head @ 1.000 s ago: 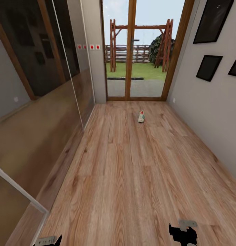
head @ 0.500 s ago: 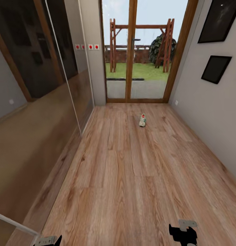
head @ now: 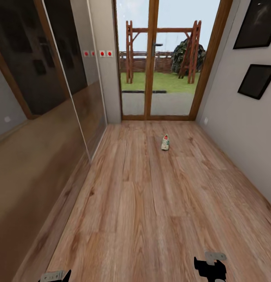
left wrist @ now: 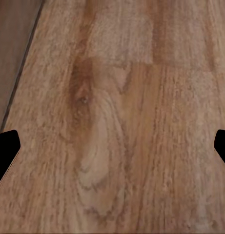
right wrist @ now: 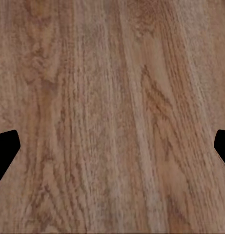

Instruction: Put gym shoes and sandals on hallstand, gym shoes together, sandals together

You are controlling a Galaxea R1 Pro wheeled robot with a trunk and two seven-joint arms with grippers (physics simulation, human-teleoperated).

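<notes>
left gripper (head: 57,276) and right gripper (head: 210,266) at near edge, fingers (left wrist: 6,151) spread wide, released, grasping nothing | light brown wood-grain plank floor (head: 151,203) beneath | one cream-white gym shoe with red tongue tag (head: 165,142) lying on floor far ahead, near wooden-framed glass door (head: 151,58)

Wood-plank floor (head: 143,203) — glass doors (head: 159,62) ahead, grey walls (head: 237,129).

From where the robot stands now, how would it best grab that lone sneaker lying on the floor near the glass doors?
Probably from above, pinching the gym shoe across its narrow width at mid-length. It sits upright on the corridor floor, lengthwise along the corridor, so its sides are free. It is too far off and small to judge finer details.
</notes>
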